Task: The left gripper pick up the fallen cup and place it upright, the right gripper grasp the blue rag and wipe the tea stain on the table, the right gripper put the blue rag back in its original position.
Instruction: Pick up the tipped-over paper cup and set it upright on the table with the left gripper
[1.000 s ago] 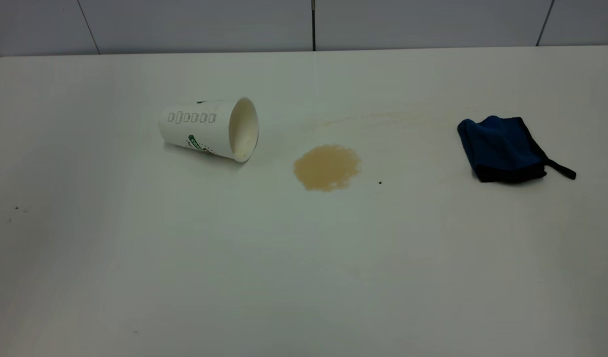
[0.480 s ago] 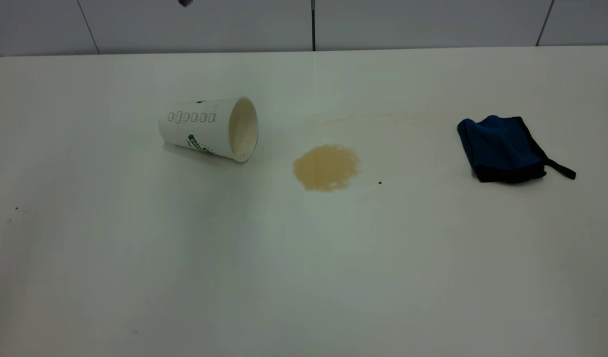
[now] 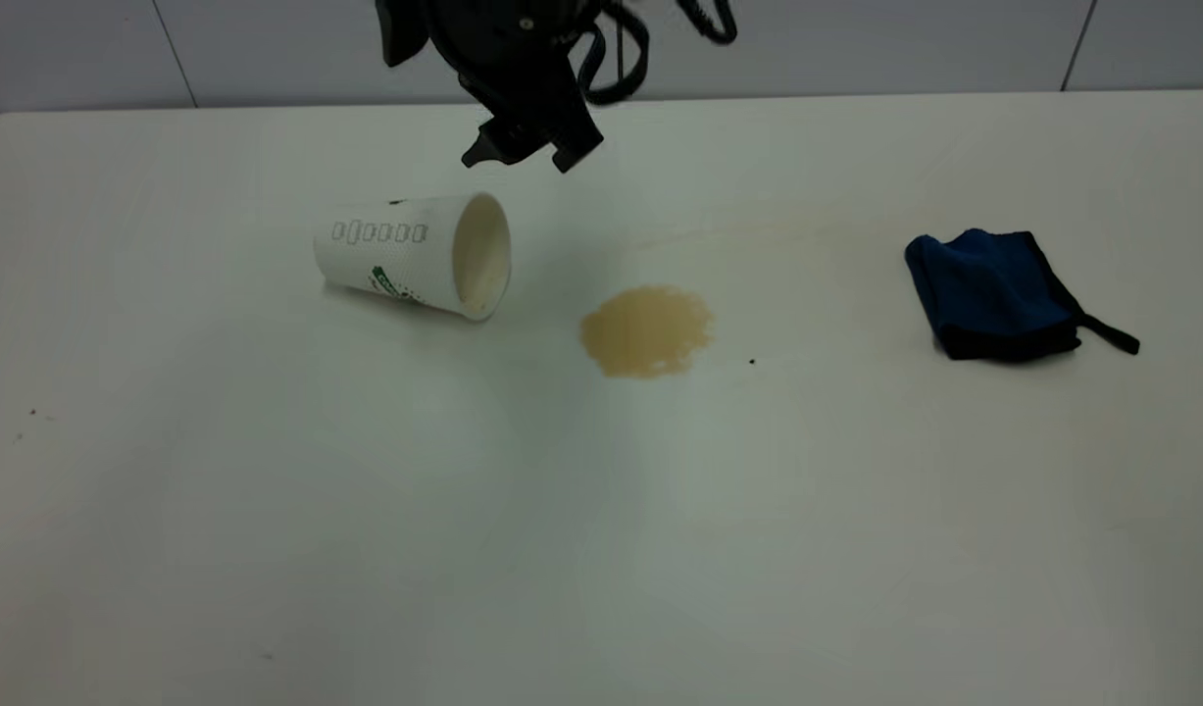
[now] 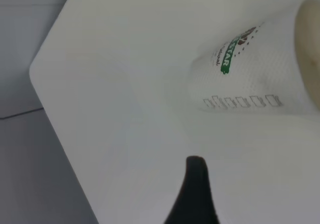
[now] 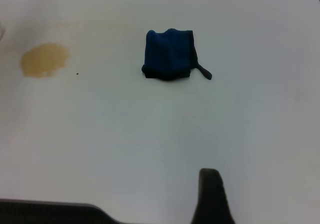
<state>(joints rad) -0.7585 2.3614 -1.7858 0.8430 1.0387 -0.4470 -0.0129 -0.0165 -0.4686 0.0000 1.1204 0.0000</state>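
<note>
Cup down on the table (image 3: 268, 549); one gripper hangs above it.

Mid-frame in the exterior view, the cup (image 3: 415, 255) lies on its side, mouth toward the tea stain (image 3: 646, 330); the blue rag (image 3: 993, 292) sits at right. At upper centre, the left gripper (image 3: 530, 155) hangs over the cup, fingers wide open and empty. The left wrist view also shows the green logo. The right gripper (image 5: 212, 196) appears only in the right wrist view, open.

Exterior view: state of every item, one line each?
cup: on its side, mouth toward the stain, not held.
tea stain: unwiped, on the table.
blue rag: bunched, lying flat, untouched.
left claw: in the air behind the cup, empty, fingers apart.
right claw: one finger visible in its wrist view, far from the rag.
</note>
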